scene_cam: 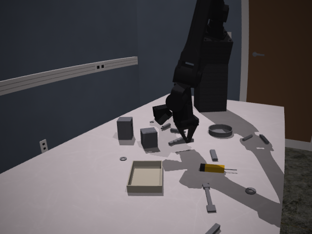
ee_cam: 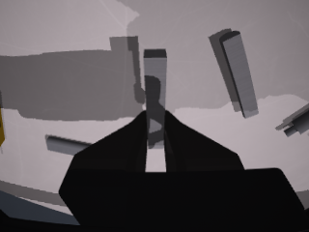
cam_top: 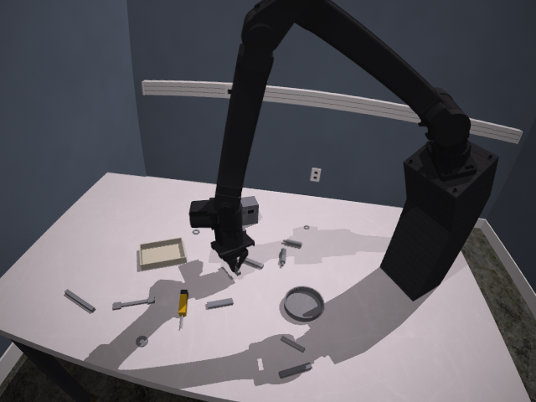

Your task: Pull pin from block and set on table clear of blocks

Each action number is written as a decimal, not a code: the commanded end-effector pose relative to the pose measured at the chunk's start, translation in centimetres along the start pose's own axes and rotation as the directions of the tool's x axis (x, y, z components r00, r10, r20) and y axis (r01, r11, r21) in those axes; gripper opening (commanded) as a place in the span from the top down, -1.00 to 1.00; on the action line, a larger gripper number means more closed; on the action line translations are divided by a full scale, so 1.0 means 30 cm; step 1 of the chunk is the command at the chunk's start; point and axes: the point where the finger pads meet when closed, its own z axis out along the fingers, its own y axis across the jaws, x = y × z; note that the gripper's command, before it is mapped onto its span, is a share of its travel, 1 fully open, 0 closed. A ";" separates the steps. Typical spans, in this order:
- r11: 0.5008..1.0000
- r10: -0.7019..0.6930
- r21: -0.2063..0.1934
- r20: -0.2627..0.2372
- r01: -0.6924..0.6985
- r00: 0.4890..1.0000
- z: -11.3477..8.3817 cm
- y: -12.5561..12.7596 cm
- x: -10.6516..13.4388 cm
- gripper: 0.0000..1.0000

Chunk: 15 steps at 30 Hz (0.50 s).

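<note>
My gripper [cam_top: 236, 270] is shut on the grey pin [ee_cam: 154, 93], which sticks out forward from between the fingertips. The pin is out of any block and hangs low and nearly level just over the table [scene_cam: 176, 141]; I cannot tell whether it touches. Two dark grey blocks [scene_cam: 148, 137] [scene_cam: 125, 127] stand upright to the gripper's [scene_cam: 187, 140] left in the exterior view, the nearer about a block's width from the pin's free end. In the top view one block [cam_top: 250, 210] shows behind the arm; the other is hidden.
A loose grey bar [ee_cam: 235, 72] lies right beside the pin, also seen in the top view [cam_top: 253, 263]. A beige tray [scene_cam: 145, 176], a round dish [scene_cam: 220, 130], a yellow tool [scene_cam: 212, 167], several grey bars and washers lie about. The robot base [cam_top: 441, 224] stands at the right.
</note>
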 end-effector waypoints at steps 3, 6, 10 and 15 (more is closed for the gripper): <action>1.000 -0.012 -0.027 0.016 0.012 1.000 -0.036 0.086 -0.004 1.00; 1.000 -0.013 -0.028 0.015 0.014 1.000 -0.035 0.090 -0.002 1.00; 1.000 -0.013 -0.028 0.015 0.014 1.000 -0.035 0.090 -0.002 1.00; 0.999 -0.013 -0.028 0.016 0.014 1.000 -0.030 0.091 -0.003 1.00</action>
